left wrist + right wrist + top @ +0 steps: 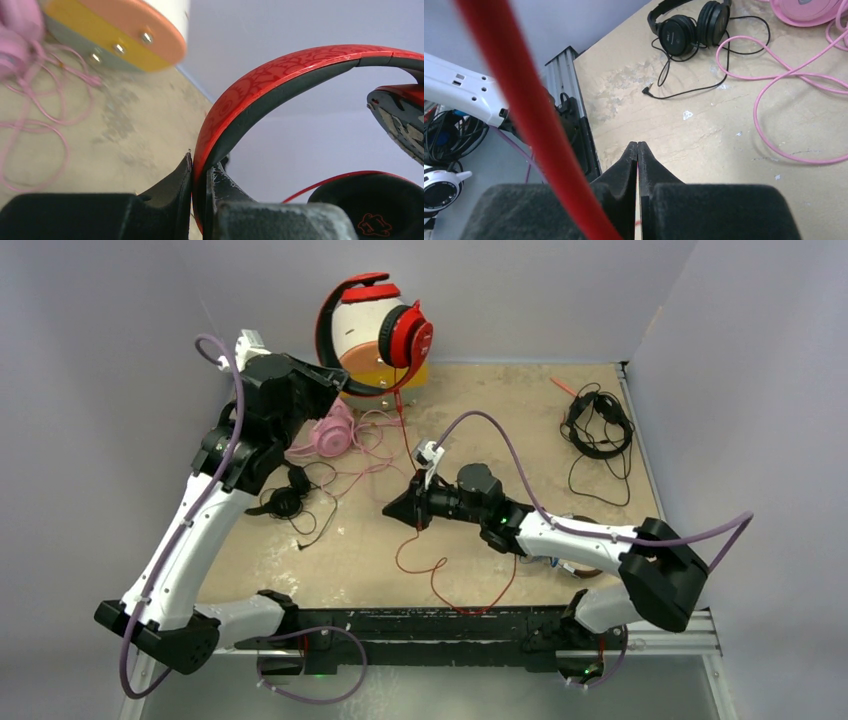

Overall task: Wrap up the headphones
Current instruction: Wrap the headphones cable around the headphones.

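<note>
My left gripper (335, 382) (202, 167) is shut on the headband of the red headphones (405, 335) (280, 75) and holds them up at the back of the table, in front of the box. Their red cable (470, 608) (524, 100) hangs down past my right gripper (395, 510) (638, 145) and loops on the table. The right jaws are shut, with a trace of red between them. The pink headphones (335, 430) (809, 10) and one black pair (285, 498) (689, 27) lie below the left gripper. The second black pair (600, 420) lies back right.
The white-orange-yellow box (365, 325) (135, 35) stands at the back wall. Pink cable (774, 100) sprawls over the table's middle left. A brown thing (582, 568), mostly hidden, lies under my right arm. Grey walls close in the table on three sides.
</note>
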`<state>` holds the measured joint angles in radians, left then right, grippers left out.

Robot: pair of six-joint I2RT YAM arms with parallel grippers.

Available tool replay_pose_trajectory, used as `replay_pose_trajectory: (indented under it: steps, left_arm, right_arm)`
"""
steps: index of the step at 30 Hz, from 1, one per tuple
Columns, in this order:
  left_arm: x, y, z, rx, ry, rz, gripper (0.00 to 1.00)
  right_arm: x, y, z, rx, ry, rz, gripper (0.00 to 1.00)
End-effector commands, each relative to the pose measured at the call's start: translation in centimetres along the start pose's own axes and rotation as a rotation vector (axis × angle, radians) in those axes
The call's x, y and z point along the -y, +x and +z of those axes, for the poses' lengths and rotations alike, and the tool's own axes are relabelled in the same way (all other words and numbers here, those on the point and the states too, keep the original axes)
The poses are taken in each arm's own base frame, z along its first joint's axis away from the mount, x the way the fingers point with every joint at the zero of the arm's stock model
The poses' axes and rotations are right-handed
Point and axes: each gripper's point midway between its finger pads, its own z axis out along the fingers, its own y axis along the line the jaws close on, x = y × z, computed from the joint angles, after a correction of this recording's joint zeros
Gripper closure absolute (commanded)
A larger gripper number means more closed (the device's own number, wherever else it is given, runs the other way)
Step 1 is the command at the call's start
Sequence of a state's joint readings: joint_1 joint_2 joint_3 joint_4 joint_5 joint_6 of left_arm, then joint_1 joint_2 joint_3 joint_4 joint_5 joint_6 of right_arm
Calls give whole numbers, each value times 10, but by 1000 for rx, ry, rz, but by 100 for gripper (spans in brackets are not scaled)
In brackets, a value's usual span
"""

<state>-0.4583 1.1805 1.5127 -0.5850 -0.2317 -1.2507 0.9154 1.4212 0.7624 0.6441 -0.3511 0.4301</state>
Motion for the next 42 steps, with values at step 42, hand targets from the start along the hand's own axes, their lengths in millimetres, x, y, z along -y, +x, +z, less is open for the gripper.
replay_pose_trajectory:
  steps: [42]
  left_arm:
    - [-175,-1,7,-98,-537,815,100]
  right_arm:
    - [-9,-124,-103,-113,564,-174,100]
